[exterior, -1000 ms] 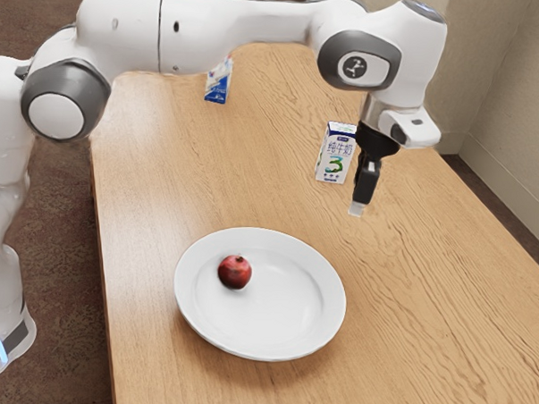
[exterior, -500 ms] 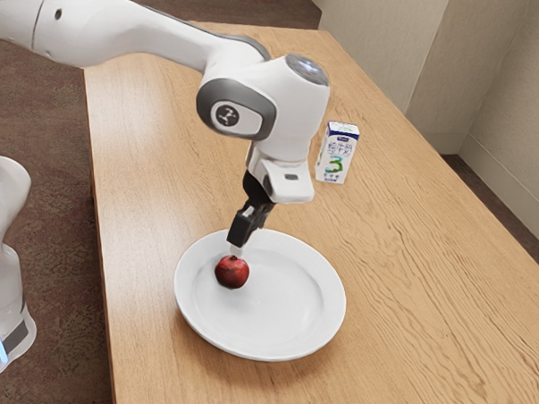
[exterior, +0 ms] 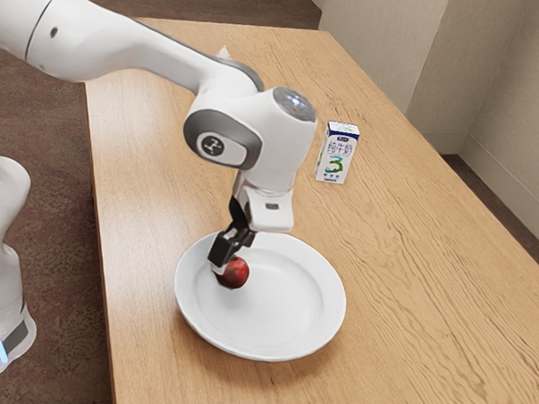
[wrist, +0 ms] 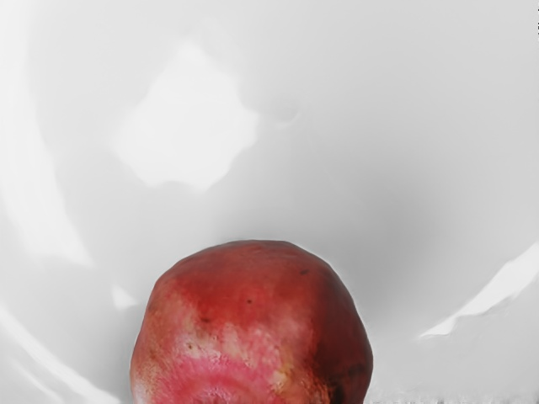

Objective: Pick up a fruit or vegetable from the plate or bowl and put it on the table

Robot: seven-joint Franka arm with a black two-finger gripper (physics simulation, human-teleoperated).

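Note:
My gripper (exterior: 229, 265) is low over the plate in the exterior view, its fingers apart around the upper part of the red fruit, which looks like a pomegranate (exterior: 236, 273). One pale fingertip shows on the fruit's side toward the exterior view's left; the other tip is hidden. The fruit rests on the white plate (exterior: 271, 344), off its centre. In the wrist view the fruit (wrist: 253, 328) is large and close beneath my hand, against the plate's pale surface (wrist: 362, 151).
A milk carton (exterior: 337, 152) stands on the wooden table (exterior: 416, 276), beyond the plate. Part of another pale object (exterior: 224, 53) peeks out behind my arm. A wall rises past the table's edge at the exterior view's right.
My hand has swung from beside the carton to the plate, then dropped further until its fingertips reached the fruit. The fruit has stayed at nearly the same spot.

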